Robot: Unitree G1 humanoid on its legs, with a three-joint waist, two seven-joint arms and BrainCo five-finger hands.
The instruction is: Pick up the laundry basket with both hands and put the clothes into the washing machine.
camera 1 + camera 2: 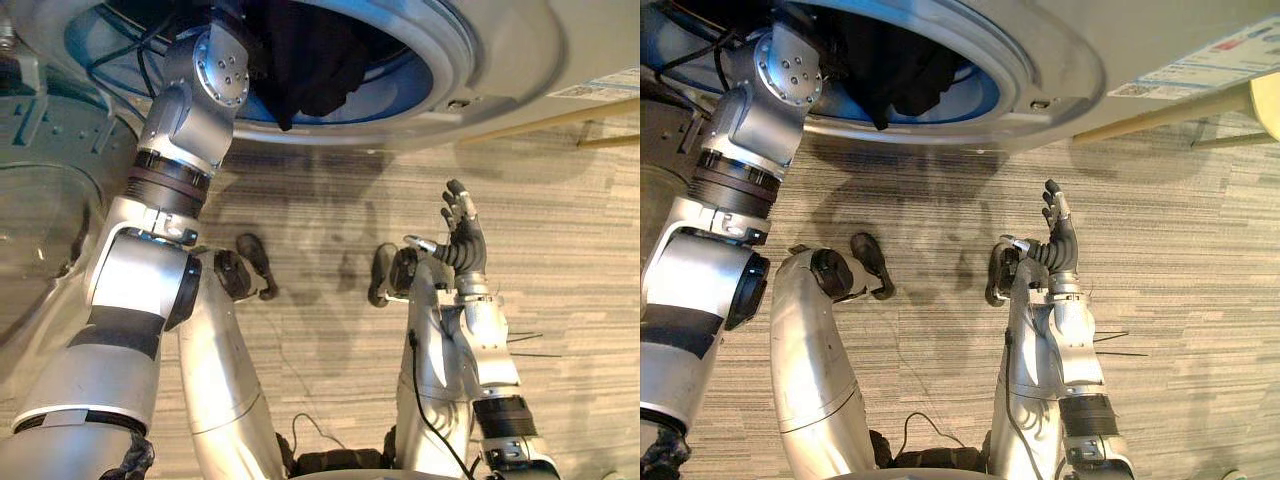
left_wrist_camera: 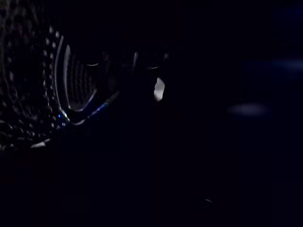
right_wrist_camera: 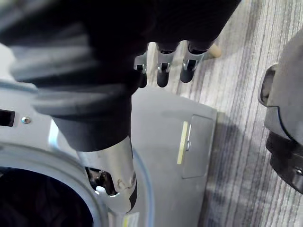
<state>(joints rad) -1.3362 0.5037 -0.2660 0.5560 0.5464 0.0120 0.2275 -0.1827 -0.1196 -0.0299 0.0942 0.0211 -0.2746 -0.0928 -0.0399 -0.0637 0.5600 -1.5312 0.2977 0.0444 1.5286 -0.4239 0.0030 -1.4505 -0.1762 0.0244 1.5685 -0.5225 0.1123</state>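
The washing machine (image 1: 420,110) stands with its round opening facing me, and dark clothes (image 1: 310,70) hang inside it over the blue rim. My left arm (image 1: 190,110) reaches up into that opening, so its hand is hidden among the clothes. The left wrist view looks into the dark perforated drum (image 2: 28,94). My right hand (image 1: 462,235) is held up in front of the machine, above the floor, with straight fingers (image 3: 162,66) and nothing in it. The machine's grey front panel (image 3: 175,156) lies past those fingers.
The machine's glass door (image 1: 40,220) stands swung out at the left, close to my left arm. Striped grey floor (image 1: 560,260) spreads in front of the machine. A pale wooden bar (image 1: 560,118) runs along the machine's base at the right.
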